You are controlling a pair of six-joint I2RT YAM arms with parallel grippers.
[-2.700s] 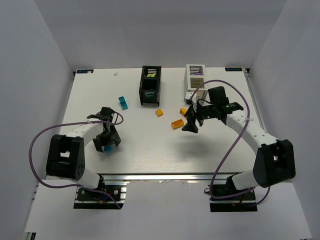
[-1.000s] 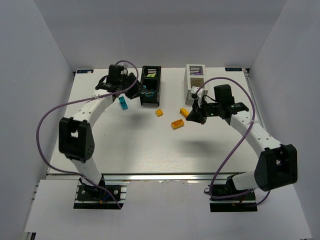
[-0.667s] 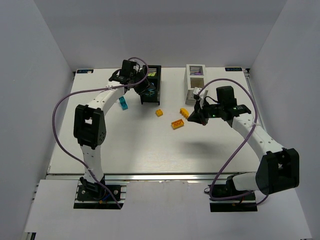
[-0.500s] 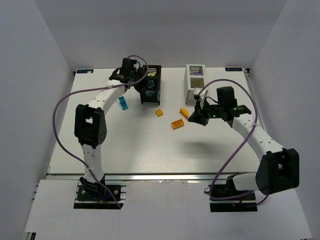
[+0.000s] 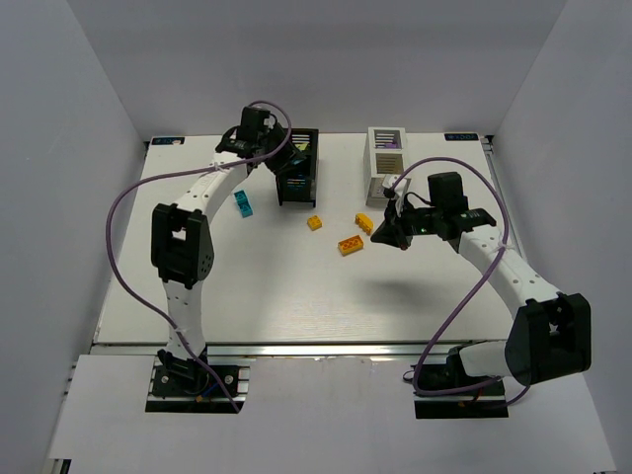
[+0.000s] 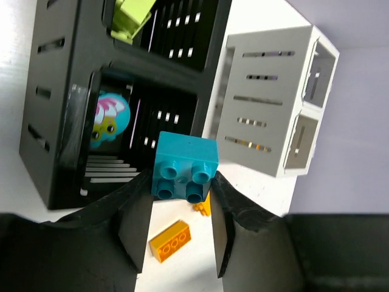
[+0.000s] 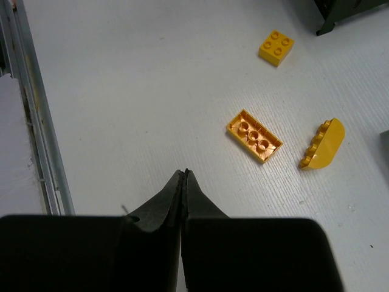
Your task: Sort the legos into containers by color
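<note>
The right gripper (image 7: 184, 177) hangs over the white table (image 7: 134, 79), jaws pressed together with nothing between them. Just beyond its tips lies an orange lego (image 7: 254, 135), hollow side up. A curved orange piece (image 7: 322, 144) sits near it to the right, and a yellow square lego (image 7: 276, 47) lies farther off. A metal rail (image 7: 30, 121) runs down the left; a black container's corner (image 7: 340, 11) shows top right.
</note>
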